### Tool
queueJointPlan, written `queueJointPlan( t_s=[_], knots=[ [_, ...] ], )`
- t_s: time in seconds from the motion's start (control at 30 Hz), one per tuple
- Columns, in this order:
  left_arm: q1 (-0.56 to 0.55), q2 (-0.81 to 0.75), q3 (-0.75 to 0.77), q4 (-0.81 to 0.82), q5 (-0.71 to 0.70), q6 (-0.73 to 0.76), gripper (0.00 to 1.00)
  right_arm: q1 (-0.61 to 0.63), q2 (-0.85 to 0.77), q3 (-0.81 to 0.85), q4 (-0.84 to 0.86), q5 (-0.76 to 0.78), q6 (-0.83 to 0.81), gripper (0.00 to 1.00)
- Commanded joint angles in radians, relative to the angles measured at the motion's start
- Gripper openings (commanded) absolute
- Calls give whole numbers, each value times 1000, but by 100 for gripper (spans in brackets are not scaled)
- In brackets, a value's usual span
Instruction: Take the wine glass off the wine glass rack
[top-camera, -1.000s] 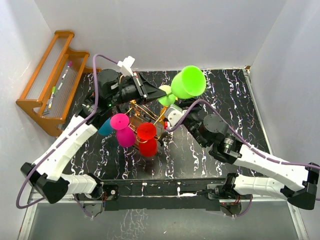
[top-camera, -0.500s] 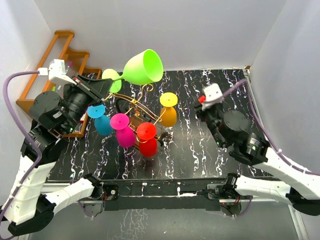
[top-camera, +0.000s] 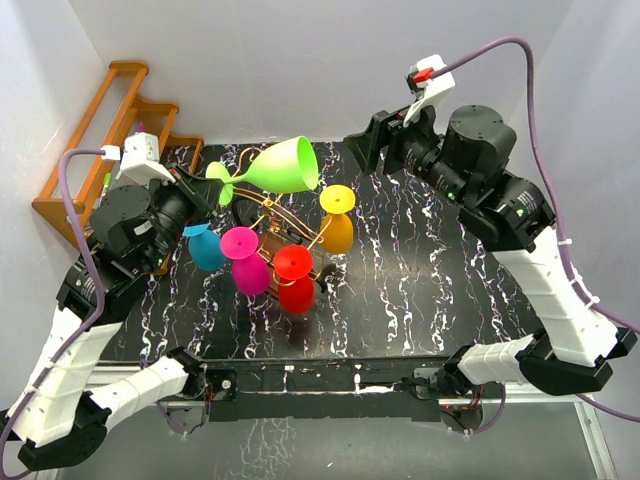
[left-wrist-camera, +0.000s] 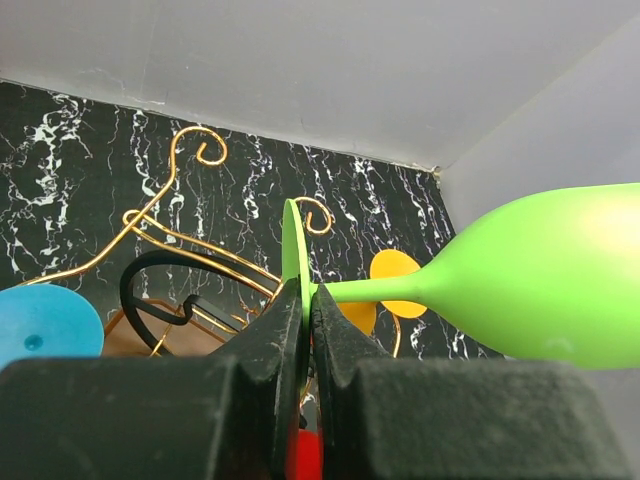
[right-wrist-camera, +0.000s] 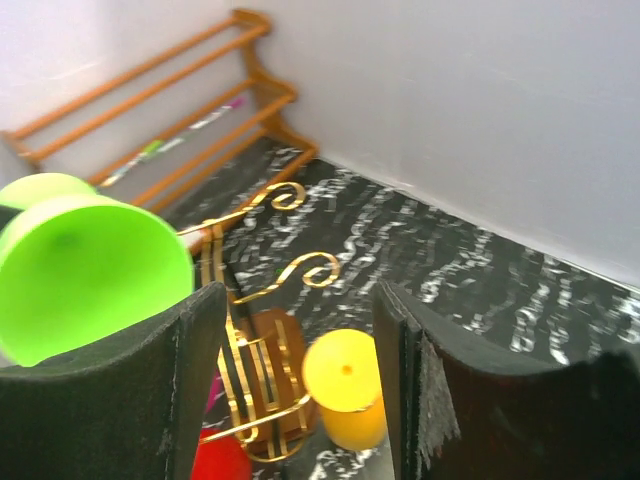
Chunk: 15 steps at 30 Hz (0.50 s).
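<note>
The green glass (top-camera: 285, 165) lies on its side above the rack (top-camera: 272, 238) and seems clear of its wires. The stem runs from the bowl back to my left claw (top-camera: 210, 180), which pinches the foot disc. My right claw (top-camera: 365, 145) stands wide, well apart from the rack.

Left arm (top-camera: 72, 345), right arm (top-camera: 557, 288) wearing white shells over black joints; purple cables (top-camera: 498, 43) looping from white camera mounts (top-camera: 136, 159).
</note>
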Motion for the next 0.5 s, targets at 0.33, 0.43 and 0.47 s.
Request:
queueJointPlan(
  t_s=[0.33,0.43,0.47],
  knots=[
    [3,-63,6,63,100,4,0,-66,54,52,52,-650,97,65],
    [3,-61,4,68,110,3,0,-68,49,49,77,-681,109,65],
    [3,-62,0,73,114,3,0,-69,50,51,80,-684,112,65]
  ],
)
